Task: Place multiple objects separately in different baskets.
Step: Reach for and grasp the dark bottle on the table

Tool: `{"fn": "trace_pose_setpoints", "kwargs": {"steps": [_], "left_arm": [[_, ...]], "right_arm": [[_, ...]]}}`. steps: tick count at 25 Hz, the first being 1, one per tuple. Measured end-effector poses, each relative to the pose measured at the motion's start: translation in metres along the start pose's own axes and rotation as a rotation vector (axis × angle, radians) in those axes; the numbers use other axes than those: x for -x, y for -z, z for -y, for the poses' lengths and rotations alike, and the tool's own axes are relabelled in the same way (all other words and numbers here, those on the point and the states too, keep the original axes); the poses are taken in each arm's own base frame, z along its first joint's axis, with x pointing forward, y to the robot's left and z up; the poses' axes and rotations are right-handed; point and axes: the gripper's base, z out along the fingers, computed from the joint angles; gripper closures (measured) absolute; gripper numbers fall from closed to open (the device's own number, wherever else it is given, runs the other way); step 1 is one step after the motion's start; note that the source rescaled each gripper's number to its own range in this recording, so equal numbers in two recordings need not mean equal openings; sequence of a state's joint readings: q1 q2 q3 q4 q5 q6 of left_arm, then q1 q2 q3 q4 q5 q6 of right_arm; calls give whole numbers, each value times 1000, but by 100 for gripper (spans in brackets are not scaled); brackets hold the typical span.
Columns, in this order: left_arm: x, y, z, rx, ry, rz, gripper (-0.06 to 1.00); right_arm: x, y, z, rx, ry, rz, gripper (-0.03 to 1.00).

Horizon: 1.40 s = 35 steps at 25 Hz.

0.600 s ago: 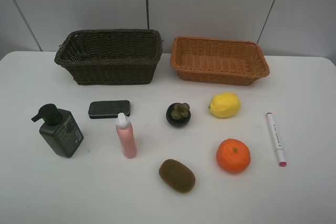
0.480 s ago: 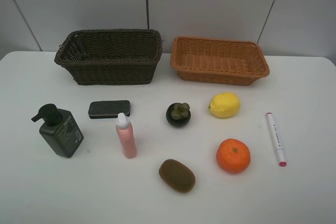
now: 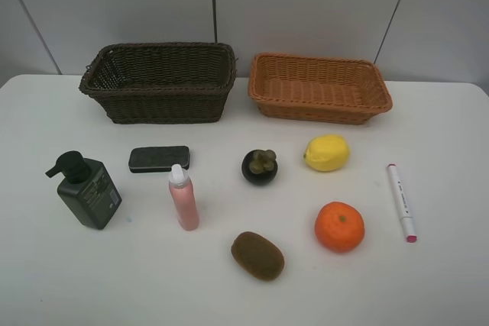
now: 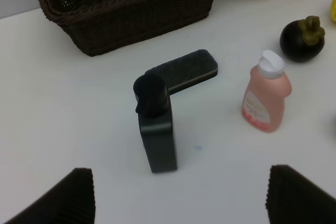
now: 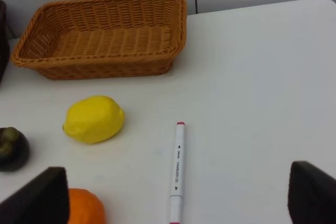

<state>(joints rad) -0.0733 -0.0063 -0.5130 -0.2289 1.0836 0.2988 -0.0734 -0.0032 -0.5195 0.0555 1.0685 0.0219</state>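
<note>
White tabletop (image 3: 447,288), grey panelled wall (image 3: 306,5) behind. Left gripper (image 4: 184,200) was open, dark green pump bottle (image 4: 157,135) just ahead, dark brown basket (image 4: 131,17) beyond. Right gripper (image 5: 179,203) was open, white marker (image 5: 177,169) just ahead, orange-tan basket (image 5: 105,40) beyond.

white table (image 3: 69,280), pale grey panelled wall (image 3: 306,5) behind, thin dark seams (image 3: 213,1), soft even light

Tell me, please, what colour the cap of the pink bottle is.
White; the cap of the pink bottle shows best in the left wrist view.
</note>
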Motion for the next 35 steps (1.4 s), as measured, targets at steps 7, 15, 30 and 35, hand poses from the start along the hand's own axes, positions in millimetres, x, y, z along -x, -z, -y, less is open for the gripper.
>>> {"fn": "trace_pose_setpoints", "kwargs": {"steps": [7, 15, 30, 35], "left_arm": [[0, 0, -1, 15, 27, 4, 16], [48, -39, -20, 2, 142, -196, 16], [81, -231, -56, -138, 218, -1017, 16], [75, -274, -38, -147, 115, -1084, 16]], "right_arm": [[0, 0, 0, 0, 0, 0, -2], [0, 0, 0, 0, 0, 0, -2], [0, 0, 0, 0, 0, 0, -2], [0, 0, 0, 0, 0, 0, -2]]}}
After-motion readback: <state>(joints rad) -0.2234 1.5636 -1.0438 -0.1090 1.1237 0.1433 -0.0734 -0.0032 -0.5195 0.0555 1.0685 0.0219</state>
